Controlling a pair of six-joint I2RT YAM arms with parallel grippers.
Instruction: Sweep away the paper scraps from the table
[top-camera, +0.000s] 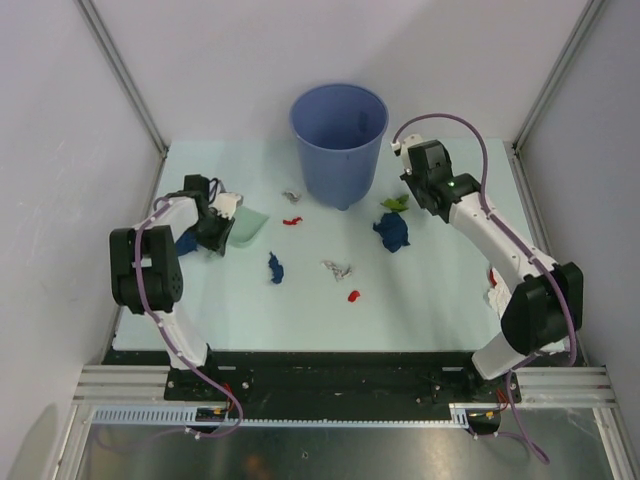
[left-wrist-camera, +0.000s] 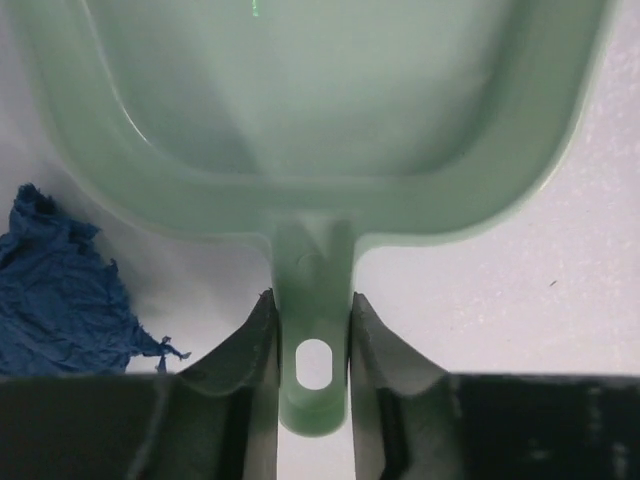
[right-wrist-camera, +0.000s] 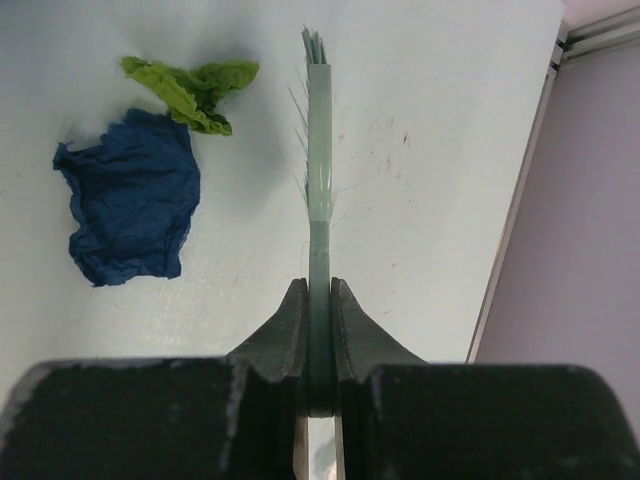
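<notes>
Left gripper (left-wrist-camera: 311, 305): jaws narrow, clamped on the dustpan (left-wrist-camera: 320, 110) handle. Pan is laid flat on the table (top-camera: 430, 310) near the left edge, mouth turned toward mid-table. One blue scrap (left-wrist-camera: 60, 290) is seen just beside that gripper, outside the pan.

Right gripper (right-wrist-camera: 316, 295): jaws nearly closed, brush (right-wrist-camera: 318, 170) held edge-on between them, toward the far right corner. Bristle contact with the table can't be told from this angle. Green scrap (right-wrist-camera: 190, 88) and navy scrap (right-wrist-camera: 130, 210) are touching, just beside the brush and near the bucket (top-camera: 338, 140), which is stood at the middle of the far edge.

Scattered mid-table, all apart: small blue scrap (top-camera: 275, 267), grey scrap (top-camera: 337, 269), red scrap (top-camera: 353, 295), second red scrap (top-camera: 292, 221), and pale scrap (top-camera: 291, 196) just beside the bucket. White scrap (top-camera: 493, 295) is at the right edge, partly hidden by the right arm.
</notes>
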